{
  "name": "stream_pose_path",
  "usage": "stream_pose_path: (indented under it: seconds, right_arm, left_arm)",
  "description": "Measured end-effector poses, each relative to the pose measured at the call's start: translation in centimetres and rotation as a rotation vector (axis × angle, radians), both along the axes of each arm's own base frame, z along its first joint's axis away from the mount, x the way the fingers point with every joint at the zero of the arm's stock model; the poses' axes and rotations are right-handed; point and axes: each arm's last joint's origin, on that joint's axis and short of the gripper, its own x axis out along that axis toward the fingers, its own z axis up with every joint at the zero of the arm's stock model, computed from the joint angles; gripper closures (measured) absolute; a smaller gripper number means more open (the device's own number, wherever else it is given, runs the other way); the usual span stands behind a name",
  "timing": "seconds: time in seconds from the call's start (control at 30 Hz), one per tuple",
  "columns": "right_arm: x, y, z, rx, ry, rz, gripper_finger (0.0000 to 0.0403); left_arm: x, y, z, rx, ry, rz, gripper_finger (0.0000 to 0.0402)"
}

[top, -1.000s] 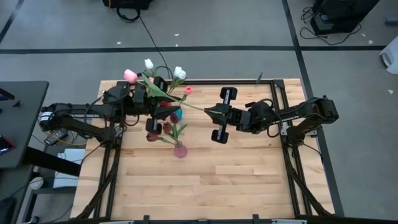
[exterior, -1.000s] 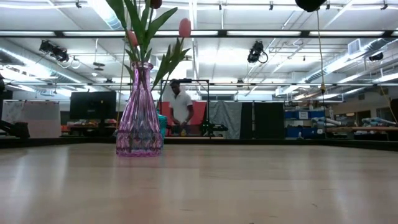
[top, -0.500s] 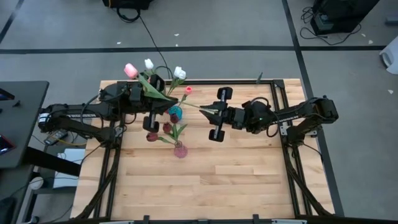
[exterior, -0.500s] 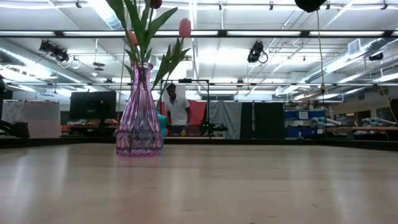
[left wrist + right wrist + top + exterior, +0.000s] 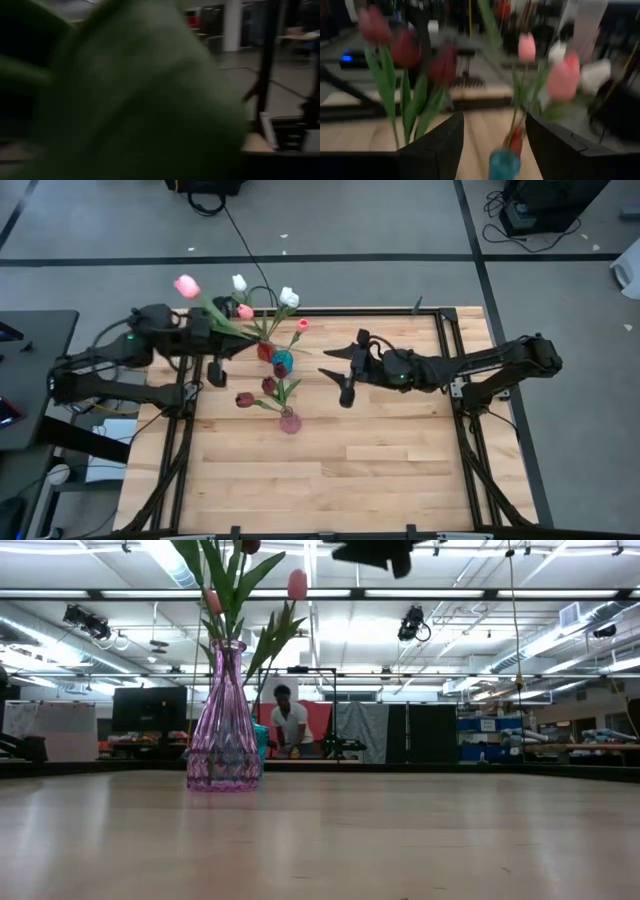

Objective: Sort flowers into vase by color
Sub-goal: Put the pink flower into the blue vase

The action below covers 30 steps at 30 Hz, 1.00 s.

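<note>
We see the left hand [image 5: 213,352] clamped, seemingly on a pink tulip [image 5: 187,285], beside the blue vase [image 5: 283,363]; the right hand [image 5: 347,370] stands apart, empty.

The left arm [image 5: 110,370] and the right arm [image 5: 480,365] are showing as slim, jointed black links, with thin dark cables trailing along the left one. In the right wrist view, two broad, flat-faced black fingers [image 5: 432,147] are framing the picture with matte, angular edges.
</note>
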Motion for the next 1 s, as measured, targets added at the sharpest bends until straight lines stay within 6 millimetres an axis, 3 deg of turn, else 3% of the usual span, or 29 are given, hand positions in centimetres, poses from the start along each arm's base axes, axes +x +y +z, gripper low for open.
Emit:
stream_pose_path:
  seconds: [0.17,0.43,0.6,0.77,1.0]
  right_arm:
    - [-1.2,0.2,-0.3,0.111,0.083,-0.01,0.018]
    - [-2.9,1.7,0.5,0.112,0.119,-0.007,0.0188]
    - [-4.4,2.2,1.3,0.116,0.12,-0.089,0.0189]
    - [-4.7,2.3,1.1,0.11,0.148,-0.096,0.0189]
    - [-4.8,2.2,1.0,0.108,0.168,-0.1,0.0189]
  left_arm:
    - [-3.1,-0.1,0.6,0.005,0.041,0.133,0.0393]
    - [-5.1,-0.1,-2.3,-0.107,0.328,0.268,0.0392]
    - [-3.7,0.2,-4.8,-0.142,0.393,0.295,0.0392]
    - [-1.4,0.7,-8.6,-0.14,0.459,0.307,0.0391]
    - [-0.4,1.8,-11.3,-0.147,0.453,0.363,0.0391]
